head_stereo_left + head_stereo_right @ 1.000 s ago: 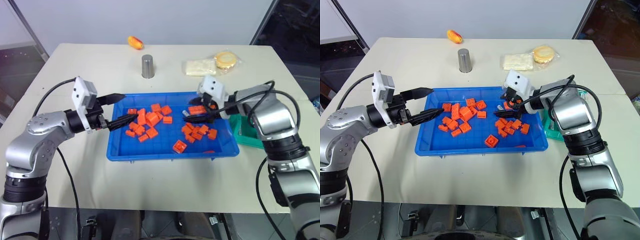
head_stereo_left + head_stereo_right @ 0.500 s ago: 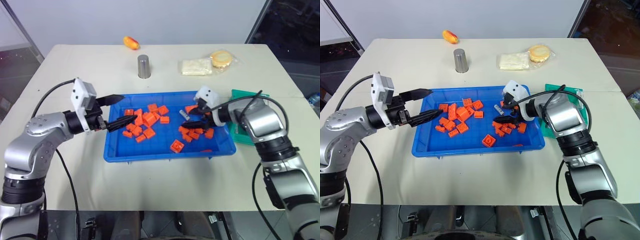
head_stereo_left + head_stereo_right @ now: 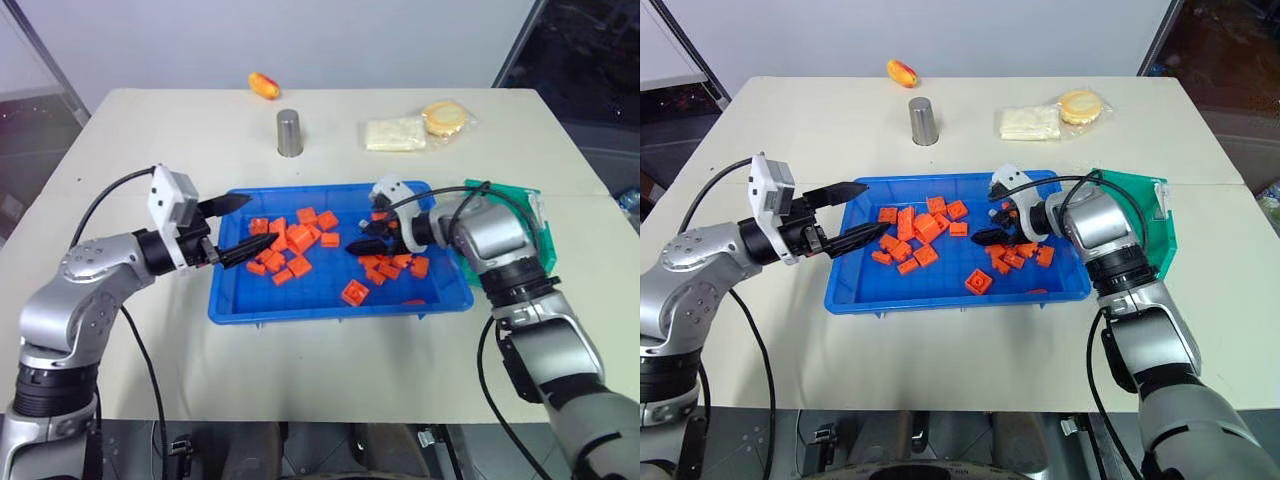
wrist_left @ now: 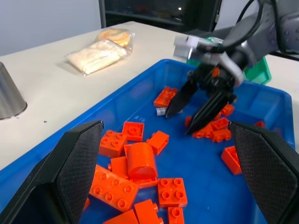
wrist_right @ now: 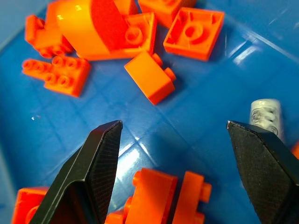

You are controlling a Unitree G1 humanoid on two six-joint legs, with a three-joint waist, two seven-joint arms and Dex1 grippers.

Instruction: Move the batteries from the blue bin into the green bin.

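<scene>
Although the task names several batteries, I can make out just one small silvery-white cylindrical battery (image 5: 265,115), lying on the floor of the large shallow bright-blue plastic bin (image 3: 300,300) beside the right gripper's (image 3: 366,237) fingers; its far end is cut off behind one black finger (image 5: 266,168), and the faint print on its casing is too small to read. The right gripper stands spread wide above bare blue floor, pinching nothing, with orange plastic building blocks (image 3: 290,245) just beside its tips. The left gripper (image 3: 240,226) hangs at the bin's left rim, also spread apart and empty. The small teal-green plastic bin (image 3: 530,225) sits at the blue bin's right end, much of it hidden behind the right arm; I cannot read any label on it. Open floor shows in the blue bin's near half. Beyond it stand a steel cup (image 3: 290,133), a clear food packet (image 3: 398,133) and a yellow-red fruit (image 3: 265,85), on the cream table (image 3: 180,130).
</scene>
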